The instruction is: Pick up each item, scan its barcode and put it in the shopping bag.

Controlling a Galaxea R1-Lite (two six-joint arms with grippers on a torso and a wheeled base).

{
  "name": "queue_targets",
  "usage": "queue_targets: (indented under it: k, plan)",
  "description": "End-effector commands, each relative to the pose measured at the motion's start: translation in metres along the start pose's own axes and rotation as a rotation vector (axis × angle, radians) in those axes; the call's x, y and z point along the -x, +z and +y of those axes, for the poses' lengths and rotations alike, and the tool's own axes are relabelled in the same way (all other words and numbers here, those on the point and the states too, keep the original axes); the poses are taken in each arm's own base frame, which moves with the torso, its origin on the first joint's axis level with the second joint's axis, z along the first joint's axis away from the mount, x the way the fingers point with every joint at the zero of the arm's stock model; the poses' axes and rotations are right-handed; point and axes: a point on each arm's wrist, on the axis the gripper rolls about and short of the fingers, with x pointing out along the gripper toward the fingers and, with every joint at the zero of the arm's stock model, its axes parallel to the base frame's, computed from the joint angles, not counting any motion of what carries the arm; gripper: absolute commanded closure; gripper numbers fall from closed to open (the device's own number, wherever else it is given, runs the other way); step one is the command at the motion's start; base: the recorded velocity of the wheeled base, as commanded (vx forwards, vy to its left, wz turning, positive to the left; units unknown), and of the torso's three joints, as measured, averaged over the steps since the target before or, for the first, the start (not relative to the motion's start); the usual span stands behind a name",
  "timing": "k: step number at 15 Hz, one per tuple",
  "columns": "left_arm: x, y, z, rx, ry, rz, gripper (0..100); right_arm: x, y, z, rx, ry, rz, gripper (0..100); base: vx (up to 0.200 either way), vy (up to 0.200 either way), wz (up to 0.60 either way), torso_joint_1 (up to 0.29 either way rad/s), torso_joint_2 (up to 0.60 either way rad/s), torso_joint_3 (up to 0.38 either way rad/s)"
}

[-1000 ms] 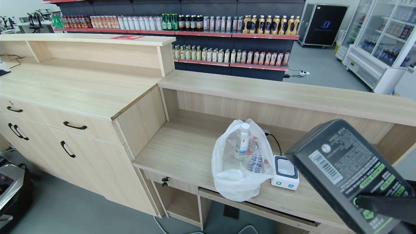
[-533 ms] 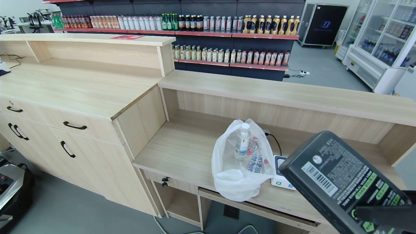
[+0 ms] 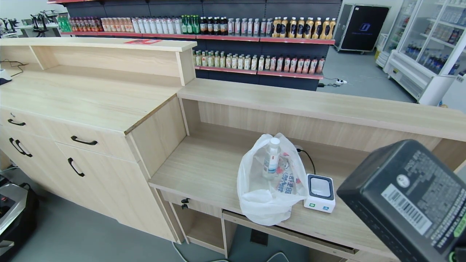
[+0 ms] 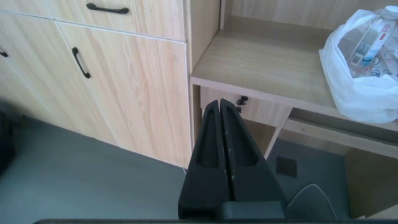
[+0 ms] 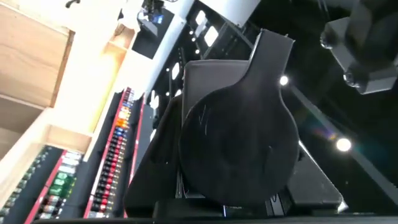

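Observation:
A black box (image 3: 411, 203) with a white barcode label is held up at the right, above the counter's right end, label facing me. My right gripper (image 5: 236, 149) is shut on it, a dark finger lying across the box. A white shopping bag (image 3: 269, 189) stands open on the lower counter with a clear bottle (image 3: 272, 158) upright inside. Right beside it sits the small white scanner (image 3: 319, 193), window up. My left gripper (image 4: 221, 107) is shut with nothing in it, held up in front of the counter, left of the bag (image 4: 364, 68).
The light wooden counter (image 3: 204, 171) has a raised ledge behind and a tall cabinet with black-handled drawers (image 3: 83, 141) to the left. Drink shelves (image 3: 255, 40) line the back wall. A fridge (image 3: 426, 47) stands at the far right.
The black box first swung left and down over the scanner, then moved back right and nearer the camera, uncovering the scanner. Bag, bottle and scanner stayed put.

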Motion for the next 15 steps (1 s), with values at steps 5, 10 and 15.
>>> queue_targets:
  k: [5,10,15]
  plan:
    - [0.0000,0.0000,0.0000,0.000,0.002,0.000,100,0.0051,0.0014,-0.0036,0.109,-0.006,0.006,100,0.000,0.000,0.00,0.000,0.00,0.000]
    - [0.0000,0.0000,0.0000,0.000,0.000,0.000,100,0.0032,0.0024,0.0000,0.188,-0.012,-0.022,100,0.000,0.000,0.00,0.000,0.00,0.000]
    - [0.0000,0.0000,0.0000,0.000,0.002,0.000,100,0.0034,0.0039,0.0006,0.199,-0.039,-0.055,100,0.000,0.000,0.00,0.000,0.00,0.000]
